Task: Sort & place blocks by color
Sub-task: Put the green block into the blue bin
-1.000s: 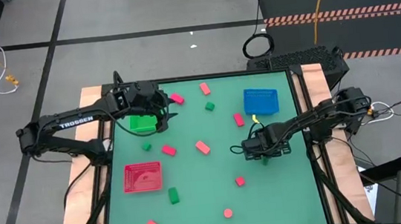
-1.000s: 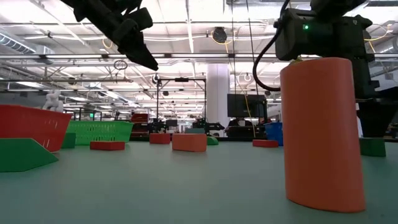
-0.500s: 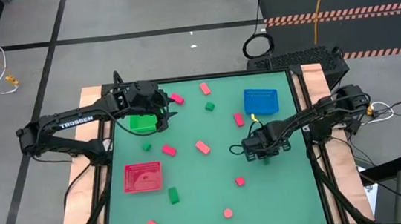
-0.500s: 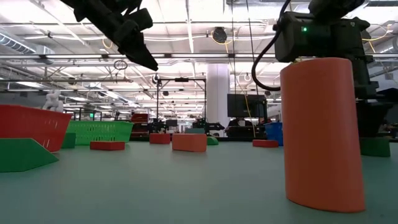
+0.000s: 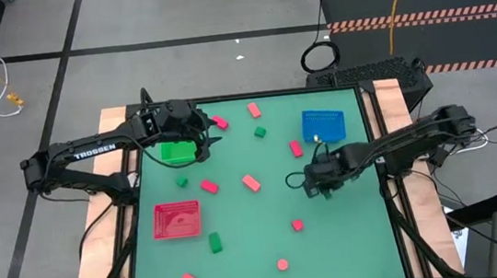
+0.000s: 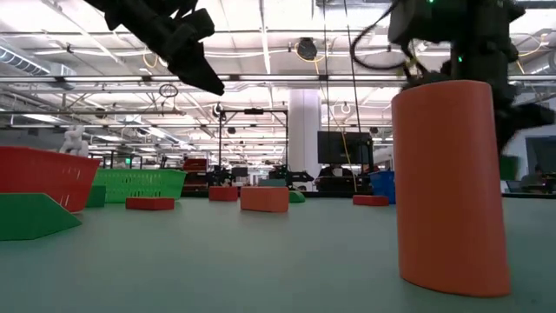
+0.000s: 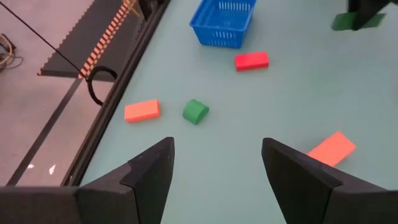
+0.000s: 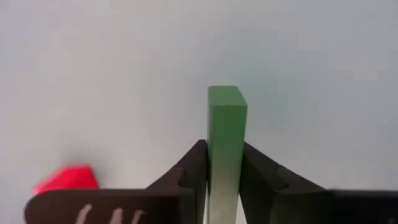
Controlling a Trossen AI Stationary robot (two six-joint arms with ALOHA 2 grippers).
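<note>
- We see the right gripper (image 8: 225,180) clamped on a dark green bar-shaped block (image 8: 226,130), its two dark fingers pressed against the block's long sides; in the high view this sits right of centre, below the blue mesh tray (image 5: 323,125).
- We see the left gripper (image 7: 214,165) with its fingers apart and nothing between them, hovering in the upper left of the high view beside the green tray (image 5: 176,151).
- The other red and green blocks lie scattered over the green table (image 5: 259,240); a red tray (image 5: 176,219) sits at lower left.
- A tall orange-red block (image 6: 452,187) stands upright close to the low camera.
</note>
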